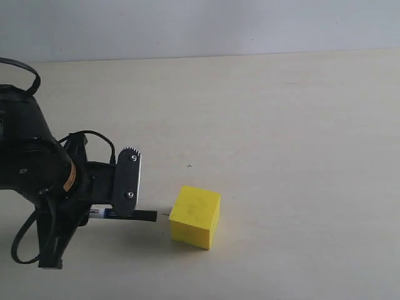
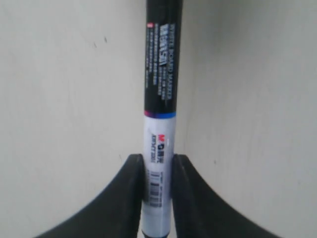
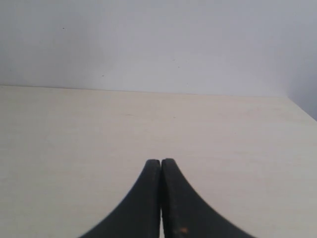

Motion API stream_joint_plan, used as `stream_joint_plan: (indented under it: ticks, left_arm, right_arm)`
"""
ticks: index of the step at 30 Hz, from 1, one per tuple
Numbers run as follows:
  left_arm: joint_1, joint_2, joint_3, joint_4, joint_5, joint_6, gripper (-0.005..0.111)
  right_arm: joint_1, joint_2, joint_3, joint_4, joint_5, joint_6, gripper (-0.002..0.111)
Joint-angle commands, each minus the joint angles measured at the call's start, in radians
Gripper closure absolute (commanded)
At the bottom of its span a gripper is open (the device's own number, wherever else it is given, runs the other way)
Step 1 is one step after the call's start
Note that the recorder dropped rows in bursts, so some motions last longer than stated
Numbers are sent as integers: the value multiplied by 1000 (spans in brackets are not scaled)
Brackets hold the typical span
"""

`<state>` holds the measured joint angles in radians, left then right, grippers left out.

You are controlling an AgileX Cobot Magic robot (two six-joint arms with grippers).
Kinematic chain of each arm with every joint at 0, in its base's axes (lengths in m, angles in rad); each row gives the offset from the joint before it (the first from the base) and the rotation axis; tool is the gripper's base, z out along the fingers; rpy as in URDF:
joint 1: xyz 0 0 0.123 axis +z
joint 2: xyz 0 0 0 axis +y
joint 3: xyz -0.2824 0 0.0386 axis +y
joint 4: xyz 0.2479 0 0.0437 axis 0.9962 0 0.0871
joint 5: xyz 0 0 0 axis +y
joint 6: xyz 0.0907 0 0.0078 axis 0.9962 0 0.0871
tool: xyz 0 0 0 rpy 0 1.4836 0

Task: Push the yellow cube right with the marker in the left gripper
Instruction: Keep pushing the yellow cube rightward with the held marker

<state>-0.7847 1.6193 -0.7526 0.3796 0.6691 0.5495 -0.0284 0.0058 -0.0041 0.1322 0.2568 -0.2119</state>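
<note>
The yellow cube (image 1: 195, 217) rests on the pale table, low and a little left of centre in the exterior view. My left gripper (image 1: 125, 209) is to its left, shut on the marker (image 1: 131, 215), which lies level and points at the cube. Its black cap end stops a short gap from the cube's left face. In the left wrist view the marker (image 2: 159, 99) runs away from the black fingers (image 2: 132, 193) that clamp its white labelled section; the cube is out of that view. My right gripper (image 3: 161, 161) is shut with nothing in it and faces bare table.
The pale wooden table (image 1: 294, 137) stretches to the right of and behind the cube, meeting a light grey wall (image 1: 200, 25) at the back. Loose black cables (image 1: 25, 244) hang from the left arm near the front left edge.
</note>
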Motion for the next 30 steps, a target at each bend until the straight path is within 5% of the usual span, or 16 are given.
stream_joint_plan:
  ticks: [1, 7, 11, 18, 24, 30]
  left_arm:
    - [-62, -1, -3, -64, -117, 12, 107]
    - [-63, -1, -3, -17, 55, 1, 107]
    - [-34, -1, -3, -19, 38, -11, 107]
    - [-34, -1, -3, -76, -232, -9, 107]
    - [-29, -1, -3, -24, -40, -9, 107]
    - [-37, -1, -3, -59, -73, -9, 107]
  right_arm:
    - [-6, -6, 4, -1, -15, -1, 108]
    - [-6, -6, 4, -1, -15, -1, 108]
    - [-6, -6, 4, -1, -15, -1, 108]
    - [-6, -6, 4, -1, -15, -1, 108]
    - [-6, -6, 4, -1, -15, -1, 108]
    - [-6, -6, 4, -1, -15, -1, 108]
